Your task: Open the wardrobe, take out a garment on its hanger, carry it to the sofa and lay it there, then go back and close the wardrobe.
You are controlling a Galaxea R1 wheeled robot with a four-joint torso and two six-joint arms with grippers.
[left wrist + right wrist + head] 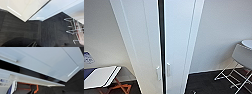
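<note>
The tall narrow white wardrobe (pixel 159 37) stands directly ahead on the dark carpet floor (pixel 204 83), its two plain doors ajar with a dark gap at the seam between the small white handles (pixel 168 69). Neither claw is clenched.

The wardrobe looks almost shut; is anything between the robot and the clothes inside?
Yes: the wardrobe's own two white doors. They stand nearly closed, leaving a narrow dark gap at the seam between the small handles. No garment shows through that gap.
</note>
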